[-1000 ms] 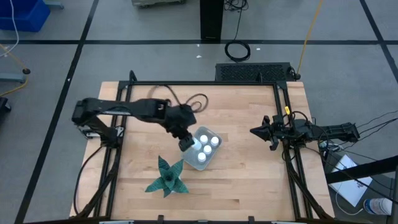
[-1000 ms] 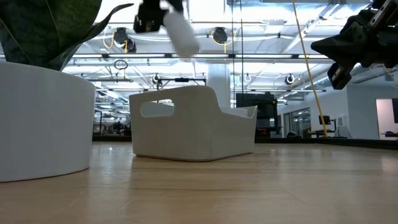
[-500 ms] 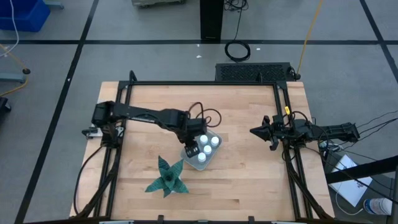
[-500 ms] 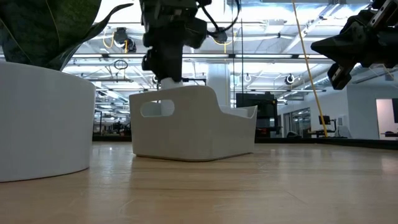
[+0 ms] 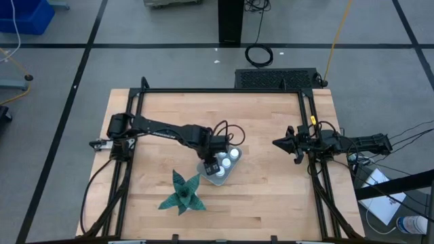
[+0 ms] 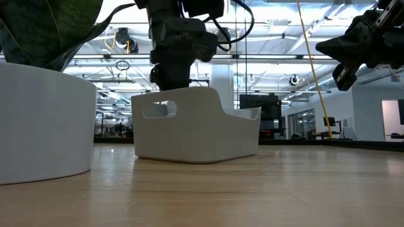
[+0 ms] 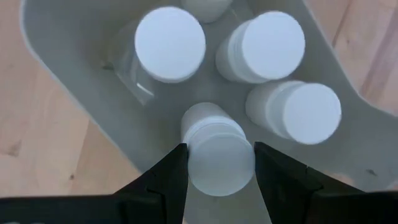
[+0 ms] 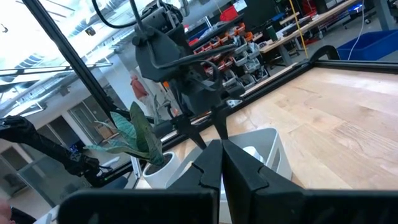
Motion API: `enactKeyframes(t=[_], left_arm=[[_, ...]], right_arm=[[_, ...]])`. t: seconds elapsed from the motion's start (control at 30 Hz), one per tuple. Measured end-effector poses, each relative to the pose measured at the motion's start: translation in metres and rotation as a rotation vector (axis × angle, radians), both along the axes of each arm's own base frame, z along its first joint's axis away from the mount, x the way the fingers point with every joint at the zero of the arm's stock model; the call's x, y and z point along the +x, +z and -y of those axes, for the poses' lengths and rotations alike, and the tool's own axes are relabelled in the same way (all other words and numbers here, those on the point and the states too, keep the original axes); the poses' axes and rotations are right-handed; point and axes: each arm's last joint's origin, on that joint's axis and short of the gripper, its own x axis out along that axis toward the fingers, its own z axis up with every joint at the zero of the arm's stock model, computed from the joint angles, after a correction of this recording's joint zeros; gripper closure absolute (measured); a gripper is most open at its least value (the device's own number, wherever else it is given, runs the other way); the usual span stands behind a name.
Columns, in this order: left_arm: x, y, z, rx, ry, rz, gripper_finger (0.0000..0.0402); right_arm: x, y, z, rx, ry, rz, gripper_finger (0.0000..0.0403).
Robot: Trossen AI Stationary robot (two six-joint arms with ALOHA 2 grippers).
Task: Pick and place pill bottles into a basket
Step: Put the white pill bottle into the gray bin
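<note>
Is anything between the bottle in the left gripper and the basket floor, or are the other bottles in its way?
Nothing visible blocks it. The left gripper holds the pill bottle already inside the basket, over a bare patch of floor. The other bottles stand beside it, not beneath it. The right gripper waits at the table's right edge.

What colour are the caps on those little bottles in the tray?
White, like the bottles themselves; the left wrist view shows them best, standing in the tray.

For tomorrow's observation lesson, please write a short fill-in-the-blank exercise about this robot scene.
1. The left hand holds a pill bottle inside the ____.
2. Counting that one, ____ bottles show in the basket in the left wrist view.
3. The right hand waits over the table's ____ edge.
4. Beside the basket stands a green ____.

Missing words: basket; five; right; plant
</note>
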Motion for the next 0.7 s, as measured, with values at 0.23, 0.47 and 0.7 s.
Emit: enactKeyframes(t=[0.23,0.47,0.7], left_arm=[[0.003,-0.006,0.000,0.002,-0.043,0.000,0.0229],[0.006,-0.011,0.000,-0.006,0.001,0.000,0.0229],[0.008,-0.011,0.000,-0.020,0.019,0.010,0.0207]], right_arm=[[0.000,0.000,0.000,0.000,0.000,0.000,0.0399],[0.000,0.000,0.000,0.000,0.000,-0.001,0.0398],[0.000,0.000,0.000,0.000,0.000,0.000,0.0399]])
